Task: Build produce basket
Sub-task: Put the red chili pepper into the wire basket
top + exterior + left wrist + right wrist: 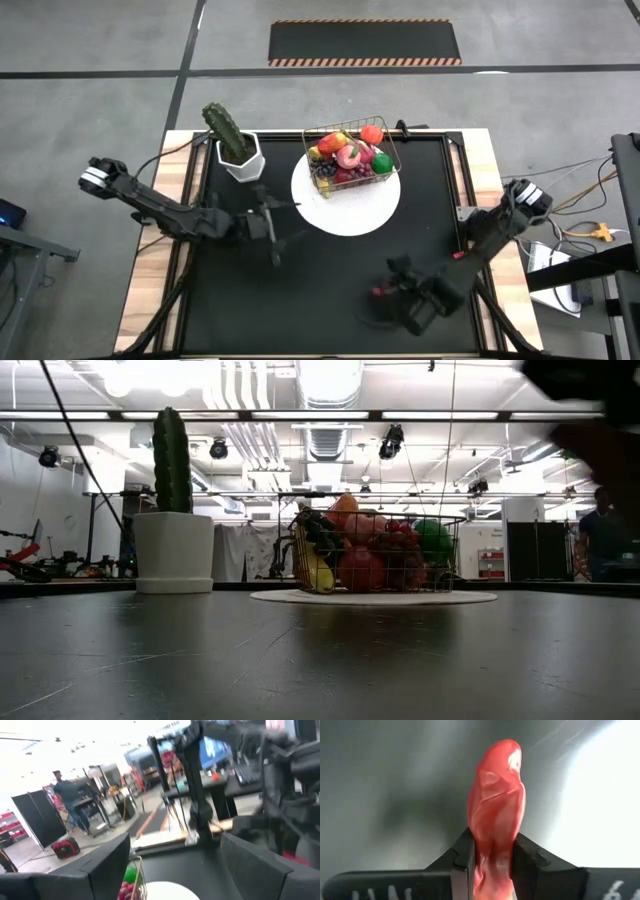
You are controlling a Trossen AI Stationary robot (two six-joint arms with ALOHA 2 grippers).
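Our right gripper (492, 865) pinches a red produce piece (496, 805) at the near right of the table, low over the mat, for carrying. The basket (352, 160) sits far centre on the white plate (345, 210), nearly full. Our left gripper (272, 232) waits open, left of the plate.

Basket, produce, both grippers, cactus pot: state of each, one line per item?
Basket: upright on the white plate, filled with produce.
Red pepper: clamped between the right gripper's fingers.
Right gripper: shut on the pepper, over the mat.
Left gripper: open, empty.
Cactus pot: upright.
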